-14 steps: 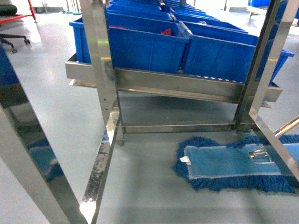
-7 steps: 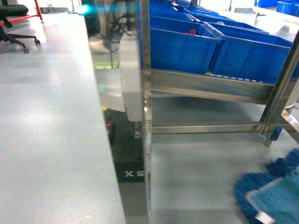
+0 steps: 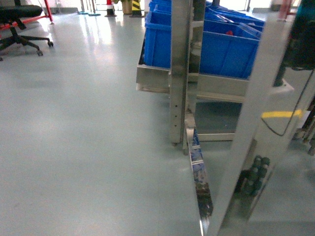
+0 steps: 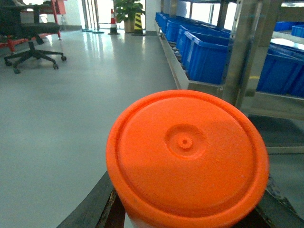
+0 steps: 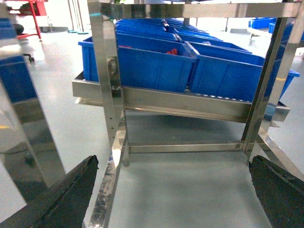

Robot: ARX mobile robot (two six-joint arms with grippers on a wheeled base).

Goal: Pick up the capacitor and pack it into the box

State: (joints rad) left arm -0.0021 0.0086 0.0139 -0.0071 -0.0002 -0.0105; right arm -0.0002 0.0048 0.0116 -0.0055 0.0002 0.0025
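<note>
bins: we see blue bins point(image 3: 224, 46) on steel rack point(image 3: 179, 73), red bits inside
floor: open left
right pincer point(image 5: 171, 190): spread wide, empty
left pincer: closed on orange-lidded thing

Right gripper point(image 5: 171, 190): jaws spread wide, nothing between them, held level. Left gripper: fingers point(image 4: 90, 206) barely visible, closed on the orange-capped object.

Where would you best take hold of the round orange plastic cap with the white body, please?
Grip the round orange plastic cap by its side wall under the rim, jaws closing from two opposite sides: its top is a flat, smooth disc with nothing to pinch.
</note>
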